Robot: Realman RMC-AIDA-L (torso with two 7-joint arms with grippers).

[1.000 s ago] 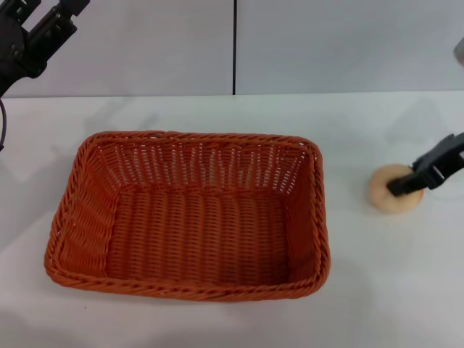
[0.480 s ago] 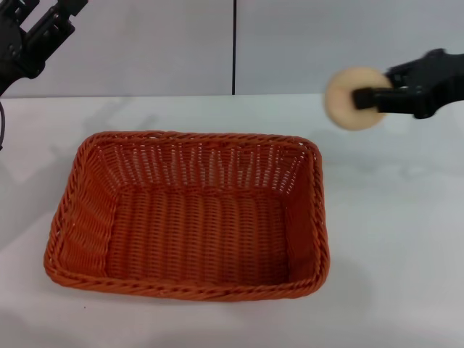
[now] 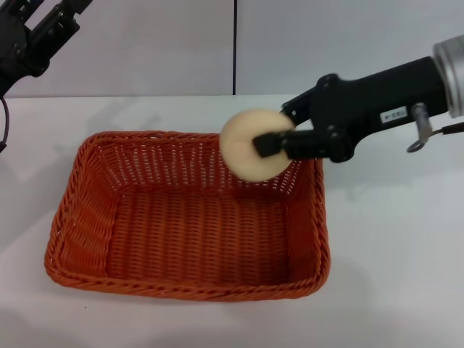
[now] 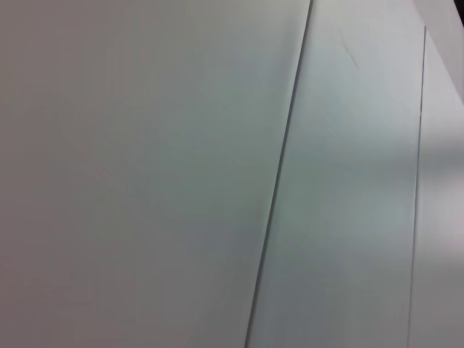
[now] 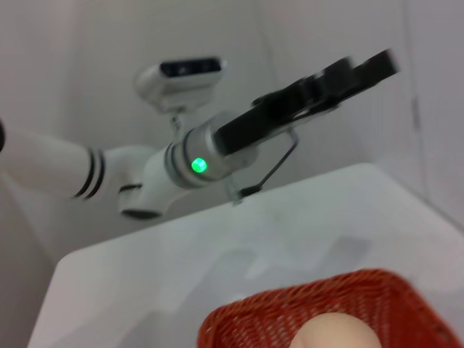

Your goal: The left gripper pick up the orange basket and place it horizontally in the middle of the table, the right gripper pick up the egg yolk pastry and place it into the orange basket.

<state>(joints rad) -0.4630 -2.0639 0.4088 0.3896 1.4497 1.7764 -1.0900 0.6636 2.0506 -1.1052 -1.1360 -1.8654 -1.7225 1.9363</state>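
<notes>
White desk (image 3: 391,275) surface runs the full width of the head view, backed by a pale wall with one dark vertical seam.

Egg yolk pastry (image 3: 250,143): held off the surface, clamped between the fingers of the right end effector (image 3: 270,143). It hangs over the far right portion of the orange basket (image 3: 188,217), just above the far rim, not touching the weave. In the right wrist view only the pastry's pale top (image 5: 335,332) shows, with the basket's far rim (image 5: 290,308) behind it.

Orange basket: sits flat on the desk, long side across the view, roughly central and slightly toward the robot's left. Interior floor holds nothing. All four braided edges are visible and unobstructed except the far right corner, which the pastry and end effector overlap.

Open room: bare desk lies to the right of the basket, along the far edge behind it, and in a narrow strip at the near edge. The right arm enters from the right, crossing above the basket's right rim.

Left end effector (image 3: 32,32): raised at the far left corner, well apart from the basket, fingers spread and holding nothing; the right wrist view shows it (image 5: 341,76) above the desk with a green ring light (image 5: 197,165) lit. The left wrist view shows only wall panels.

Markings: a small white label (image 3: 394,114) sits on the right arm's black housing; its print cannot be read.
</notes>
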